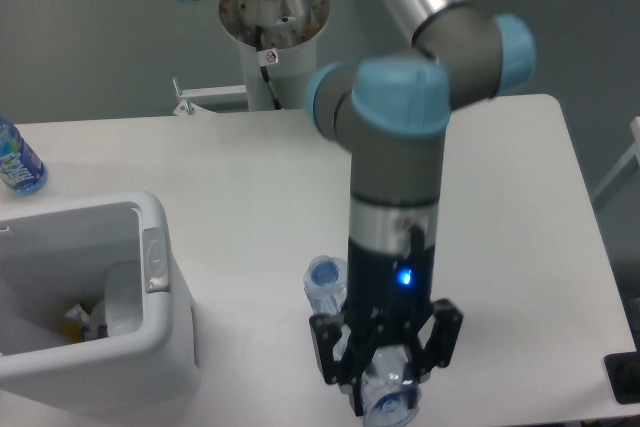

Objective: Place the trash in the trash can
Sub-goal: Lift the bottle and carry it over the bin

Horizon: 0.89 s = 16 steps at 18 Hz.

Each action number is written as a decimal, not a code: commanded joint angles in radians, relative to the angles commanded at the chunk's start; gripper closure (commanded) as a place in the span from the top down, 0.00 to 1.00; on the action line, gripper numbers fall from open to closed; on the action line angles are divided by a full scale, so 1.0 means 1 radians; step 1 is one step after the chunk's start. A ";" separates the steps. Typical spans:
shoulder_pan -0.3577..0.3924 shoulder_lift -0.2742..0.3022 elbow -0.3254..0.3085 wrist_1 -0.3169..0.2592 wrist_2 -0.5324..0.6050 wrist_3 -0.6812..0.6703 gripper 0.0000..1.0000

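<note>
While the hand (388, 387) grips the crushed bottle (385, 399) above the counter (520, 247), carry it level over the bin (165, 297).

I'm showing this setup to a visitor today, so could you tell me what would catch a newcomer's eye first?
The big arm fills the middle, its claw raised high above the table, closed on a crushed clear bottle. At the left stands the white trash can with scraps already inside. An intact bottle with a blue label sits at the far left edge.
</note>
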 joint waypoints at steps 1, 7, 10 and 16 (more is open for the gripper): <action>-0.012 0.015 0.000 0.011 0.000 -0.005 0.56; -0.129 0.052 -0.003 0.071 0.002 -0.015 0.56; -0.210 0.081 -0.047 0.071 0.002 -0.021 0.56; -0.300 0.059 -0.064 0.072 0.002 -0.017 0.61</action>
